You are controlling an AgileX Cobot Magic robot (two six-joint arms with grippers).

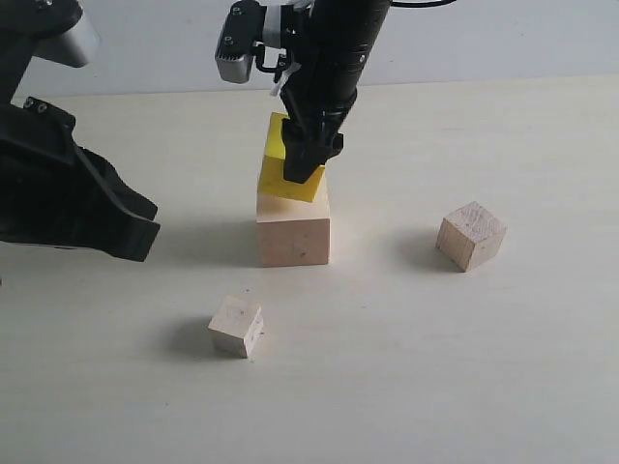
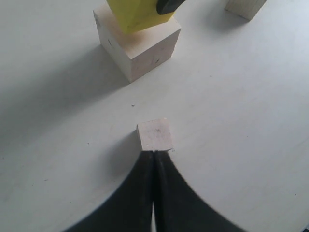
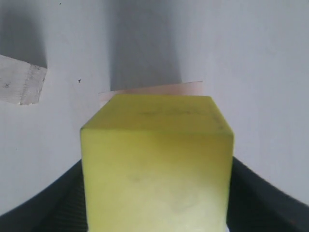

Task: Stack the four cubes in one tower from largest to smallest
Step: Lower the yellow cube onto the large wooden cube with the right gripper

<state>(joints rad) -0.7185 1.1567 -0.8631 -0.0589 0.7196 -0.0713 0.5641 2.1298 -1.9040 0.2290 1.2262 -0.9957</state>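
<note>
My right gripper (image 1: 306, 166) is shut on the yellow cube (image 1: 277, 155), its fingers on two opposite sides of the cube (image 3: 157, 164). It holds the cube tilted, with the lower edge down at the top face of the large pale wooden cube (image 1: 293, 232). The medium wooden cube (image 1: 471, 235) sits to the right on the table. In front, slightly left, lies the small wooden cube (image 1: 236, 325). My left gripper (image 1: 143, 237) hangs at the left, shut and empty. In the left wrist view its tips (image 2: 154, 153) point at the small cube (image 2: 155, 134).
The pale table (image 1: 406, 367) holds only the cubes. The left arm's black body (image 1: 58, 184) fills the left side of the exterior view. Behind the table stands a light wall (image 1: 503, 39).
</note>
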